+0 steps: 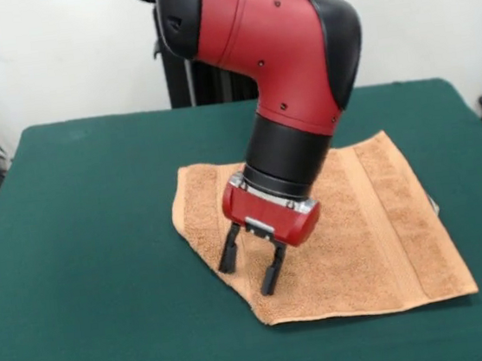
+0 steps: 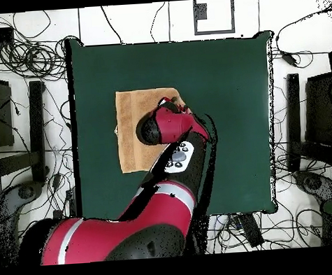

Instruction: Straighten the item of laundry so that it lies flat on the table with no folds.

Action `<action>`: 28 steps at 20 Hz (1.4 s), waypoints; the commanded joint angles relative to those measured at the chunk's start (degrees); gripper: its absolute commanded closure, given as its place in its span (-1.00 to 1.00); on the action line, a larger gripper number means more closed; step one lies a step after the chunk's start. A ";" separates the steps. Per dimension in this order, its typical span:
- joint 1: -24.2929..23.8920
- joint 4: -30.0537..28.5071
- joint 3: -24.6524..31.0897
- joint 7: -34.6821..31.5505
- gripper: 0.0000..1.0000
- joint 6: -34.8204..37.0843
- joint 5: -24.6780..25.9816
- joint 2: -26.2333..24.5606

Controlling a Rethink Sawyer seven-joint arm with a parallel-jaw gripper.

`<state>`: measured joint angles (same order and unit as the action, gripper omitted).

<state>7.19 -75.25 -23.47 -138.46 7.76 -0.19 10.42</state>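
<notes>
The towel [image 1: 376, 217] is rough, looped orange-tan terry cloth, matt, with smoother woven bands. The table [image 1: 83, 251] wears a dark green felt-like cover, matt and even. The arm [image 1: 268, 38] has glossy red and black plastic shells; the fingers [image 1: 228, 250] look matt black.

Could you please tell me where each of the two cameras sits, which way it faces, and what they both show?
Front view: sits across the table from the robot, looking at the orange-tan towel; shows the red and black arm coming down and its open gripper at the towel's edge.
Overhead view: sits above the table, looking straight down; shows the arm reaching up from the bottom, covering part of the towel.
Shared: table, towel and arm, turned half round between views.
</notes>
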 commanded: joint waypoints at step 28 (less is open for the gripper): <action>3.70 -10.30 9.86 -12.73 -1.00 2.08 -14.80 -4.48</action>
<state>5.62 -78.66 -21.10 -138.46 7.25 -11.08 11.11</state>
